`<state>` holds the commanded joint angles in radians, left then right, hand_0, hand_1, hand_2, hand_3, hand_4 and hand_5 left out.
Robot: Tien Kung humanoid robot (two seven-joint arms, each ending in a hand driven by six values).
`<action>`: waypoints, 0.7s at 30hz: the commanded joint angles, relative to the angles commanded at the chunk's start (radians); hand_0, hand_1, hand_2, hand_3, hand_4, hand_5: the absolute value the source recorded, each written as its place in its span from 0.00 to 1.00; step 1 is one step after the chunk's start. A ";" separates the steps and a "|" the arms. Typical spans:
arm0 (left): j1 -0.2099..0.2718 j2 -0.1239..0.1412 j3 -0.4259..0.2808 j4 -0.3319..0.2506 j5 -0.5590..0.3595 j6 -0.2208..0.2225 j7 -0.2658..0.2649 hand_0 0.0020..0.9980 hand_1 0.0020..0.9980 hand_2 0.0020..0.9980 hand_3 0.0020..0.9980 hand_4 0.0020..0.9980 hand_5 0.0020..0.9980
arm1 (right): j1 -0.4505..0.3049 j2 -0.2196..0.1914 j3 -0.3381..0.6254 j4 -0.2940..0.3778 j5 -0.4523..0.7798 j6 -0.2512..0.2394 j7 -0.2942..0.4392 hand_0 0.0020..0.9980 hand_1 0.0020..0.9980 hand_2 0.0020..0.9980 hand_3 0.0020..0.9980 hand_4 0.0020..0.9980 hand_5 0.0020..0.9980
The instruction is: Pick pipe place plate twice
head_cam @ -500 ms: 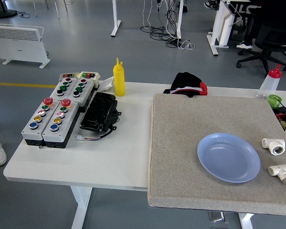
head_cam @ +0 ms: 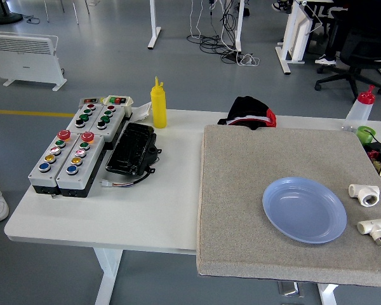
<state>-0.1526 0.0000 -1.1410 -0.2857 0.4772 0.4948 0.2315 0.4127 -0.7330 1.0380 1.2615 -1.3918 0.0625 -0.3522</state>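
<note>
Only the dark tip of a gripper was in view, at the right edge beside the lower pipe fitting, so the hands' state could not be told; nothing was held and the step in hand looked like the first pick.

Nearest, at about 4 o'clock of the frame, lay the lower pipe fitting (head_cam: pixel 374 229), a white plastic tee with a metal-coloured threaded end, resting on the grey mat (head_cam: pixel 254 190) just beside the plate's right rim. Slightly farther, at 3 o'clock, sat the upper pipe fitting (head_cam: pixel 365 194), also a white tee, stubby, open socket facing the camera. The two were near each other but apart. The blue plate (head_cam: pixel 305 210), shallow, smooth and glossy, lay empty on the mat at their 9 o'clock.

Judgement: the right hand has the shorter reach. Best to come down from above, pinch across one tee's straight barrel, keep clear of its neighbour, and lift fully over the rim before lowering. The smooth round plastic may roll or slip; the coarse, felt-like mat should steady it.

Farther, at 9 to 10 o'clock on the white desk (head_cam: pixel 159 216): grey pushbutton boxes (head_cam: pixel 66 162), a black glossy device (head_cam: pixel 132 149), a yellow squeeze bottle (head_cam: pixel 158 105). At 12 o'clock, a black-and-red cloth (head_cam: pixel 251 111).
</note>
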 joint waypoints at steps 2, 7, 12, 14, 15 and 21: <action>0.000 0.000 0.000 0.000 0.001 0.000 0.001 0.62 0.68 0.71 0.59 0.46 1.00 | 0.017 0.003 -0.023 -0.015 0.005 0.007 -0.003 0.99 0.93 1.00 0.98 0.80 0.39; 0.000 0.000 0.003 0.000 -0.005 0.000 -0.003 0.62 0.68 0.71 0.59 0.46 1.00 | 0.029 0.003 -0.039 -0.011 0.036 0.018 -0.004 0.99 0.93 1.00 0.98 0.80 0.39; 0.000 0.000 0.005 0.000 -0.008 0.000 -0.002 0.62 0.68 0.71 0.59 0.46 1.00 | 0.050 0.007 -0.073 -0.027 0.056 0.022 -0.011 0.99 0.94 1.00 0.98 0.80 0.40; 0.001 0.000 0.006 -0.001 -0.009 0.002 -0.001 0.62 0.68 0.71 0.59 0.46 1.00 | 0.062 0.014 -0.093 -0.042 0.062 0.020 -0.012 1.00 0.94 1.00 0.98 0.80 0.40; 0.001 0.000 0.006 -0.001 -0.009 0.002 -0.001 0.62 0.68 0.71 0.59 0.46 1.00 | 0.066 0.016 -0.099 -0.047 0.063 0.020 -0.012 1.00 0.94 1.00 0.98 0.80 0.40; 0.000 0.000 0.008 -0.001 -0.009 0.002 0.001 0.62 0.68 0.71 0.58 0.46 1.00 | 0.094 0.033 -0.133 -0.089 0.069 0.010 -0.010 0.99 0.93 1.00 0.97 0.83 0.41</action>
<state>-0.1526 0.0000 -1.1334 -0.2871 0.4684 0.4969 0.2323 0.5064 -0.7000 0.9049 1.1729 -1.3228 0.0725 -0.3619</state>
